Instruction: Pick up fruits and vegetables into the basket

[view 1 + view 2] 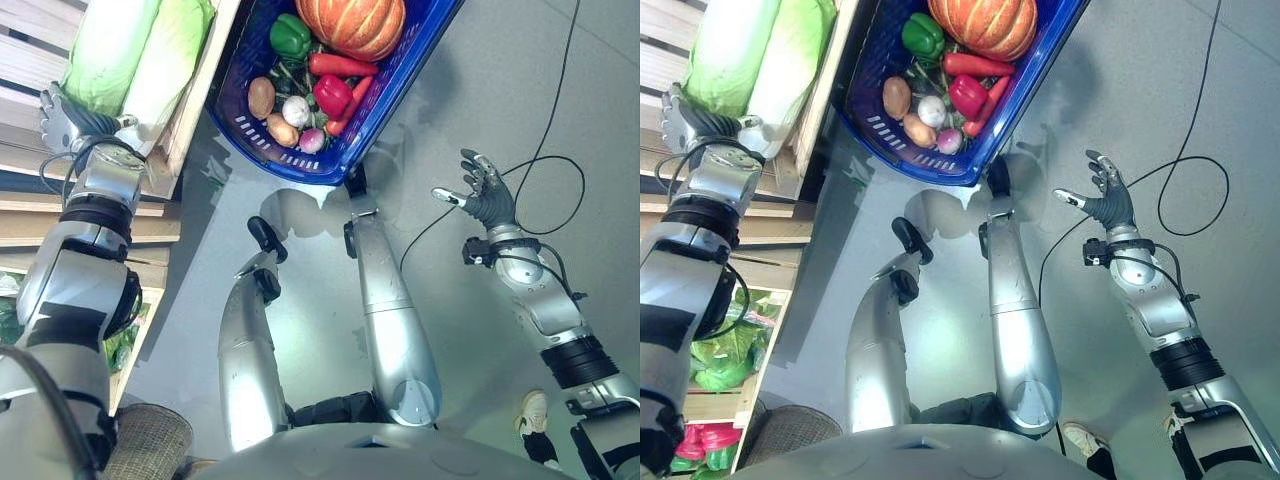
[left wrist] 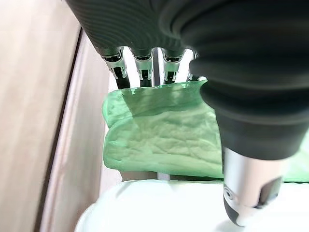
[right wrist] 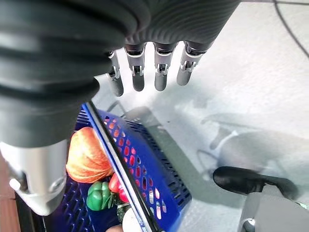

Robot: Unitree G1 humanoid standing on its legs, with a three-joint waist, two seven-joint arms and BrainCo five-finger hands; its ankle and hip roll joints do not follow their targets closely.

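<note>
Nearest, the right hand (image 1: 488, 196) hung spread and empty over the floor, apparently waiting, while farther off the left hand (image 1: 60, 118) lay with straight fingers against the cabbage (image 1: 110, 52) on the wooden shelf (image 1: 195, 95), beside the filled blue basket (image 1: 390, 95).

Pale wooden slatted shelf (image 1: 22, 60) runs along 9 to 11 o'clock. Smooth grey floor (image 1: 480, 70) spans 12 to 5 o'clock. Brown woven wicker round object (image 1: 150, 442) sits at 7 o'clock, on the floor beside the shelf's foot. Person's white shoe (image 1: 533, 410) at 5 o'clock, on the floor.
</note>
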